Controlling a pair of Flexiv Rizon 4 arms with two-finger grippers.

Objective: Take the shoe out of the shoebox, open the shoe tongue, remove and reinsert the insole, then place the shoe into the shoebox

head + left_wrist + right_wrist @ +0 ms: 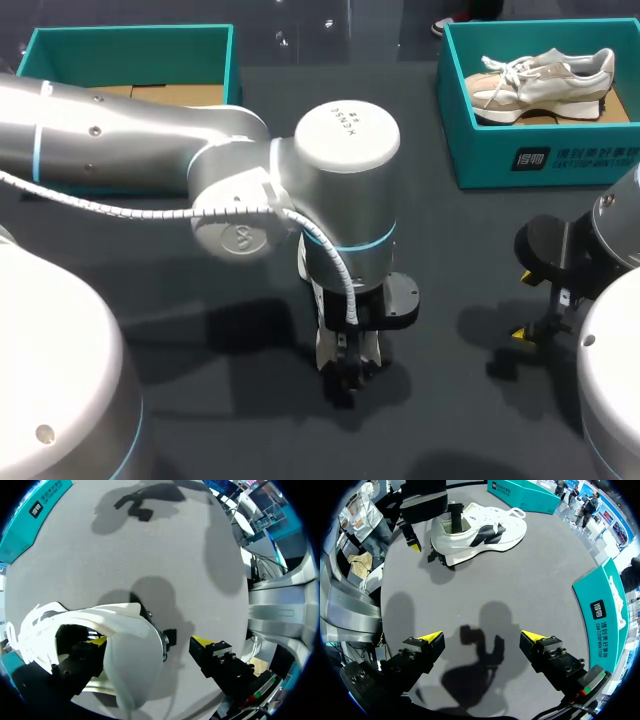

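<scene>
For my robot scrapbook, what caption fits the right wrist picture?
One left finger dips inside the white shoe on the table; right fingers hang open.

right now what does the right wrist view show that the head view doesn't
Right wrist only: the white shoe whole on the table, one finger of the left tool inside its opening, the other outside the heel. Head only: the whole side of the beige shoe in the right shoebox, and the inside of the left shoebox. Both: the left tool, the table, the right shoebox's printed wall.
</scene>
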